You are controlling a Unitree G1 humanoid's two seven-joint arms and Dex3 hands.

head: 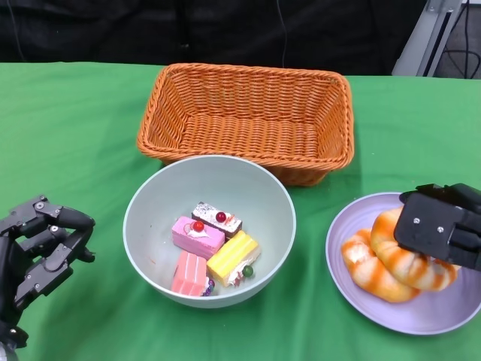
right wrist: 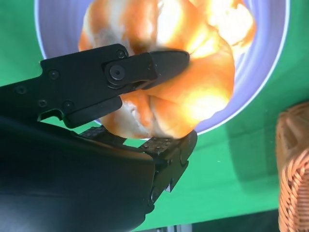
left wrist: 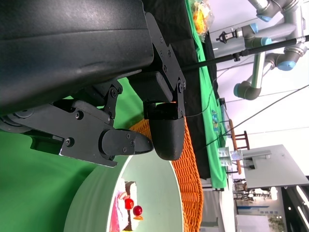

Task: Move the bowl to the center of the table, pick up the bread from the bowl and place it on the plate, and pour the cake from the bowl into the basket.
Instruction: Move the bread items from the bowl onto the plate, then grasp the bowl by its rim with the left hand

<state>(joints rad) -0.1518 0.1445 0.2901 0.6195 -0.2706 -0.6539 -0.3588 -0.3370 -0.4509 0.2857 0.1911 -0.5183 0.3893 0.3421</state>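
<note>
While the bread (head: 398,259) rests on the plate (head: 391,312), the right hand (head: 443,224) releases it.

At the frame's lower right, its fingers (right wrist: 159,63) open around one of two bread pieces, likely setting it down. One bowl (head: 150,203) sits at centre holding four cakes (head: 210,248), placed for pouring into the single basket (head: 248,113) above. At lower left the left hand (head: 37,252) hangs over the tabletop (head: 68,135), fingers loosely curled, holding nothing.
</note>
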